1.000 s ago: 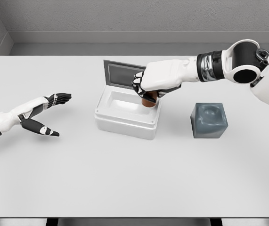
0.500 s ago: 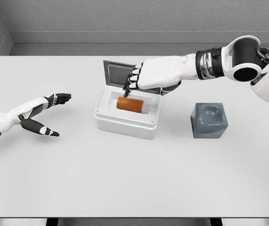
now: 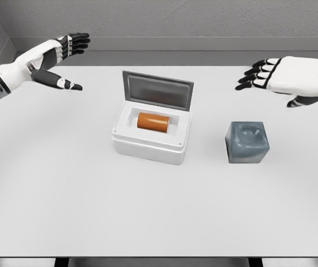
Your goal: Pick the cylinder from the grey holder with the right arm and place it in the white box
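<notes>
Cylinder (image 3: 153,121): orange, lying on its side inside the white box (image 3: 147,146), held by nothing
White box: middle of the tabletop (image 3: 92,206), grey lid (image 3: 157,90) raised at the back
Grey holder (image 3: 247,143): just right of the box, apart from it
Right hand (image 3: 284,79): above the far right edge, fingers spread, holding nothing
Left hand (image 3: 53,55): over the far left corner, fingers wide, holding nothing

White hands (image 3: 292,80); black-jointed fingers (image 3: 256,75)

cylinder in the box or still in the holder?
In the box. The orange cylinder lies on its side inside the white box, whose lid stands open; the grey holder has an empty recess.
</notes>
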`<state>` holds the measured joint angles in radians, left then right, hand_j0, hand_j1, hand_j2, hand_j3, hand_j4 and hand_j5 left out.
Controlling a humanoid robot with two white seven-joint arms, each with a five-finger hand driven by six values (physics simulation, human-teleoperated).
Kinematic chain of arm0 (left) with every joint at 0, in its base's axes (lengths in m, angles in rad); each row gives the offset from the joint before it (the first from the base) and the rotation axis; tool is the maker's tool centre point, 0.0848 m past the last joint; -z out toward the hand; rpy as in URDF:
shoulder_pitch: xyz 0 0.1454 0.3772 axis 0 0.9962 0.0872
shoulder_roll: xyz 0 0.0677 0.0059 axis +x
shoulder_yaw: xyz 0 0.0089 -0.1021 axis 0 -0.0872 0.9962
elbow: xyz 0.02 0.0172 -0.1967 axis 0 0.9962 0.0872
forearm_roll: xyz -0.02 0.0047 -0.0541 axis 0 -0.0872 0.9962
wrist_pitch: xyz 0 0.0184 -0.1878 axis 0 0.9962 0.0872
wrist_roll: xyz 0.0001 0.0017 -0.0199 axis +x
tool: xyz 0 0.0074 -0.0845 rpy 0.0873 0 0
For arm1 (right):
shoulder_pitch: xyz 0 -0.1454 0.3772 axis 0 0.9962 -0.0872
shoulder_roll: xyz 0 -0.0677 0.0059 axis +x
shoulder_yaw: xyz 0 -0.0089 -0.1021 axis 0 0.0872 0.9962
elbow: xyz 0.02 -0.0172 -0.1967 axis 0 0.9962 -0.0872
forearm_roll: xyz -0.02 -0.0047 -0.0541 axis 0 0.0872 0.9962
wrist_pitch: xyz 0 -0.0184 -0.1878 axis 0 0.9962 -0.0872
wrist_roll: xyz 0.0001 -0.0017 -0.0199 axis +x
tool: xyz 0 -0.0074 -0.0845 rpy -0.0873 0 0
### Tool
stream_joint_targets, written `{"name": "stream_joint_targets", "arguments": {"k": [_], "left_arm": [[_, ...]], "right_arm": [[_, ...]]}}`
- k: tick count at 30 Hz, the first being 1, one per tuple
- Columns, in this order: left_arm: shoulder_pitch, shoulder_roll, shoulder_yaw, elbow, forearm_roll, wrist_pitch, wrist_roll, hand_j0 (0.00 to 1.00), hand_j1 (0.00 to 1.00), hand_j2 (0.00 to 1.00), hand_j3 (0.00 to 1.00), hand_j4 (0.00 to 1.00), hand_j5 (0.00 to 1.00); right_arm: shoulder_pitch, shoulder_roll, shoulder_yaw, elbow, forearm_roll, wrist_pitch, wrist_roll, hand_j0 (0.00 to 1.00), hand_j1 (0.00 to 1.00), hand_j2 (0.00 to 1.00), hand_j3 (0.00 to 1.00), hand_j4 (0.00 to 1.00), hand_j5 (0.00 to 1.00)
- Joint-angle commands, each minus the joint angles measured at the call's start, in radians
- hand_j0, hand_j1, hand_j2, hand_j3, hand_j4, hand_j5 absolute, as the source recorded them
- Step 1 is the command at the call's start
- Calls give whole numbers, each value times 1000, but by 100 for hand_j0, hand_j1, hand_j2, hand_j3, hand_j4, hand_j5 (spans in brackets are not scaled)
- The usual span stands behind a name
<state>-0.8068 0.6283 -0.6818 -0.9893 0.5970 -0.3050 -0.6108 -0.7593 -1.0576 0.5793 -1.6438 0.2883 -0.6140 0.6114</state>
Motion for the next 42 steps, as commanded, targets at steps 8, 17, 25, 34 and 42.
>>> {"name": "stream_joint_targets", "arguments": {"k": [8, 17, 25, 34, 42], "left_arm": [[-5, -239, -4, 156, -143, 15, 0, 100, 100, 100, 100, 100, 100], [-17, -229, -1, 87, -114, 15, 0, 100, 100, 100, 100, 100, 100], [11, -182, 1, 5, -109, 12, 0, 100, 100, 100, 100, 100, 100], [40, -105, -2, -94, -31, 14, 0, 100, 100, 100, 100, 100, 100], [84, -76, -7, -167, -17, 14, 0, 100, 100, 100, 100, 100, 100]], "right_arm": [[18, -56, -45, -7, -28, 3, -1, 100, 100, 100, 100, 100, 100], [17, -84, -41, -22, -28, 3, -1, 100, 100, 100, 100, 100, 100], [17, -99, -41, -28, -29, 3, -1, 100, 100, 100, 100, 100, 100], [15, -104, -35, -31, -31, 3, -1, 100, 100, 100, 100, 100, 100], [15, -104, -33, -31, -31, 3, -1, 100, 100, 100, 100, 100, 100]]}}
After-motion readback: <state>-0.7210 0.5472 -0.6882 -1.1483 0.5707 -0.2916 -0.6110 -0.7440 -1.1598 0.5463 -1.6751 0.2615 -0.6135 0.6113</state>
